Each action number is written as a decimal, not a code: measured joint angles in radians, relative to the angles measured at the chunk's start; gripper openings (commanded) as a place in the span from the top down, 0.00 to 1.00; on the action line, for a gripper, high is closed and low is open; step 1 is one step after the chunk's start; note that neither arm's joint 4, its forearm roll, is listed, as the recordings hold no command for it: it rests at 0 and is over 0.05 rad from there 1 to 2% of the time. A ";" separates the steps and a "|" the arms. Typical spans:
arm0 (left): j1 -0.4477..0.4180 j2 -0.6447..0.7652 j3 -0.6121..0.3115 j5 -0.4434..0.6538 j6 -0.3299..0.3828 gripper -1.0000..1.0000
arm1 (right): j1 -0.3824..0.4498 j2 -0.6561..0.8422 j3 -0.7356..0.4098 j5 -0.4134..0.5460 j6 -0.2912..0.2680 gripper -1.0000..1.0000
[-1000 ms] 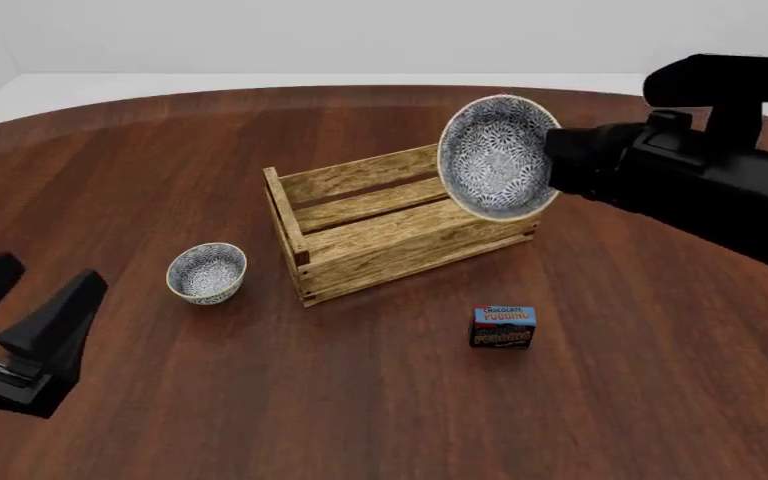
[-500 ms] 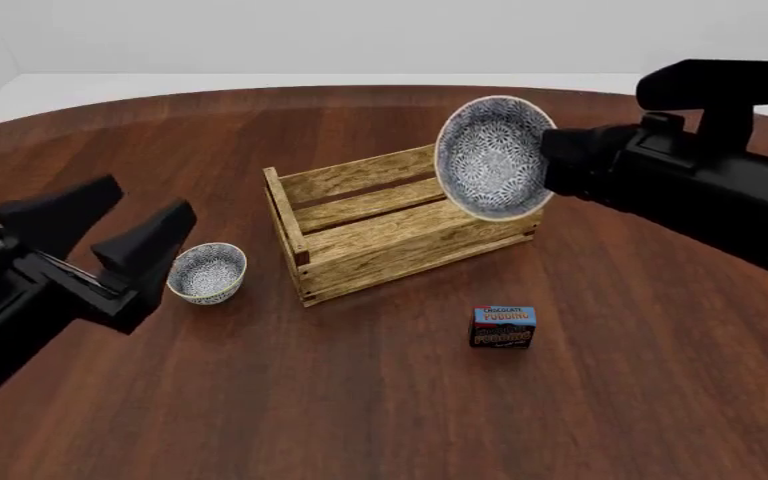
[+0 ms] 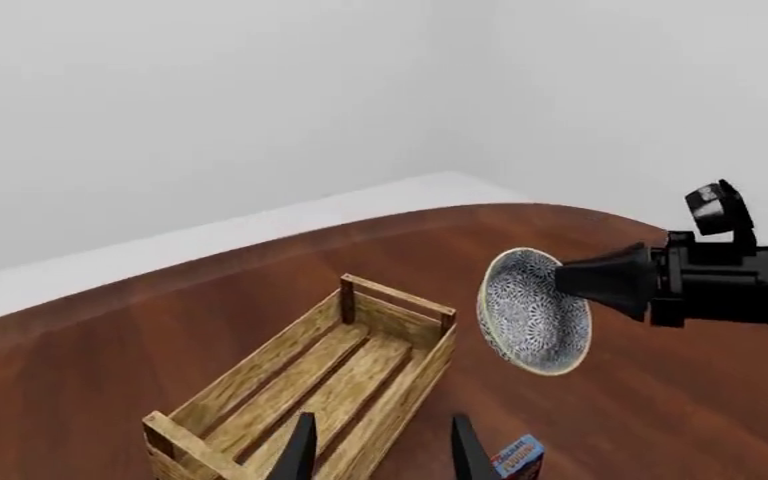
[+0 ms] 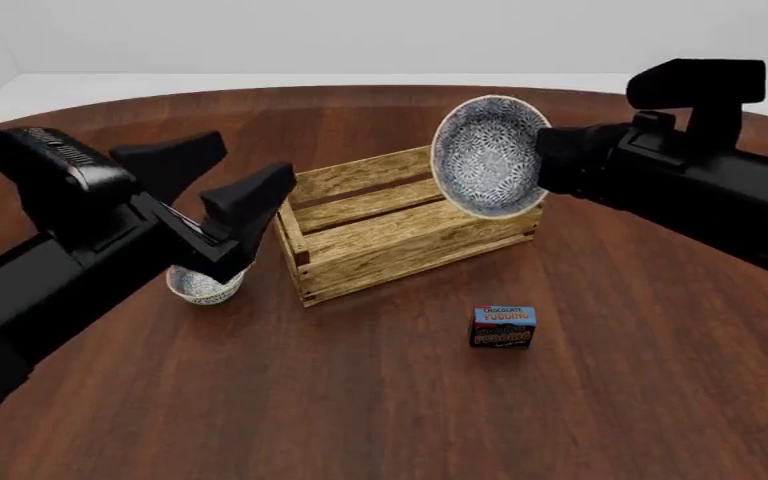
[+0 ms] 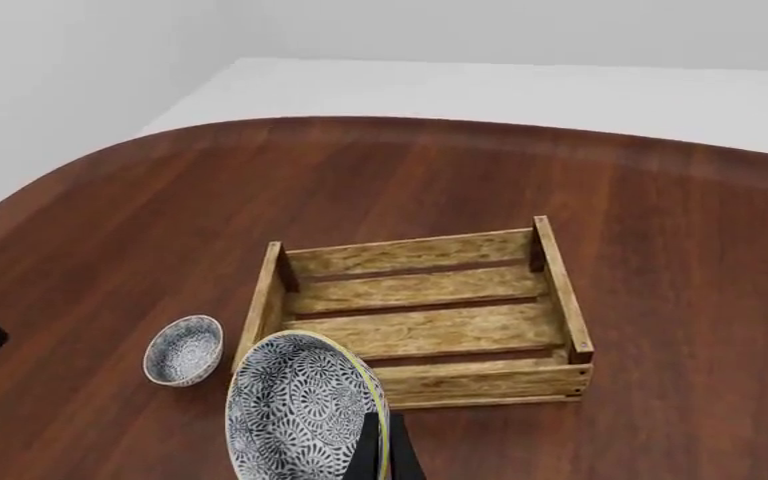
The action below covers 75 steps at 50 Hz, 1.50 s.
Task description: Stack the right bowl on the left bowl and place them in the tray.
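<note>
The right bowl [image 4: 488, 155], large with a blue-and-white pattern, hangs tilted on edge over the far right end of the tray [image 4: 357, 235], a slatted wooden crate. My right gripper [image 4: 544, 160] is shut on its rim; the right wrist view shows this bowl [image 5: 301, 412] at the gripper [image 5: 375, 450]. The left bowl [image 4: 201, 288] is smaller and sits on the table left of the tray, partly hidden under my left arm. It also shows in the right wrist view [image 5: 181, 350]. My left gripper [image 4: 256, 158] is open and empty, raised between the small bowl and the tray.
A blue-and-brown pudding box [image 4: 504, 327] stands on the table in front of the tray's right end. The left wrist view shows the tray [image 3: 307, 385], the held bowl [image 3: 534, 310] and the box [image 3: 519, 458]. The dark round wooden table curves away at the back.
My left arm has swung up and to the right, from the near left corner to above the small bowl beside the tray. The right gripper with its bowl has edged slightly left.
</note>
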 measured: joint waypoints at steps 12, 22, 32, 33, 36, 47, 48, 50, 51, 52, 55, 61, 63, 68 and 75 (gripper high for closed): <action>-0.036 0.079 -0.076 -0.005 -0.011 0.00 | 0.005 0.017 0.001 -0.008 -0.005 1.00; -0.056 0.157 -0.143 -0.006 -0.024 0.00 | 0.010 0.029 0.002 -0.012 -0.007 1.00; -0.080 0.232 -0.204 0.001 -0.032 0.00 | 0.012 0.038 0.003 -0.016 -0.009 1.00; -0.082 0.239 -0.209 0.001 -0.033 0.00 | 0.012 0.038 0.003 -0.016 -0.010 1.00; -0.089 0.261 -0.224 0.001 -0.035 0.00 | 0.011 0.039 0.003 -0.017 -0.010 1.00; -0.116 0.333 -0.271 0.001 -0.044 0.00 | 0.010 0.037 0.005 -0.017 -0.013 1.00; -0.118 0.340 -0.276 0.001 -0.046 0.00 | 0.010 0.037 0.005 -0.017 -0.013 1.00; -0.122 0.355 -0.284 0.000 -0.049 0.00 | 0.010 0.037 0.005 -0.018 -0.013 1.00; -0.124 0.362 -0.288 0.000 -0.050 0.00 | 0.011 0.037 0.005 -0.018 -0.013 1.00; -0.125 0.369 -0.293 0.000 -0.052 0.00 | 0.011 0.037 0.006 -0.018 -0.013 1.00; -0.129 0.392 -0.306 -0.001 -0.056 0.00 | 0.011 0.036 0.006 -0.018 -0.013 1.00; -0.134 0.437 -0.332 -0.004 -0.065 0.00 | 0.011 0.035 0.007 -0.017 -0.012 1.00; -0.135 0.449 -0.339 -0.005 -0.068 0.00 | 0.011 0.035 0.007 -0.017 -0.012 1.00; -0.136 0.477 -0.355 -0.007 -0.073 0.00 | 0.011 0.035 0.008 -0.017 -0.011 1.00; -0.138 0.526 -0.379 -0.013 -0.077 0.00 | 0.012 0.036 0.008 -0.017 -0.010 1.00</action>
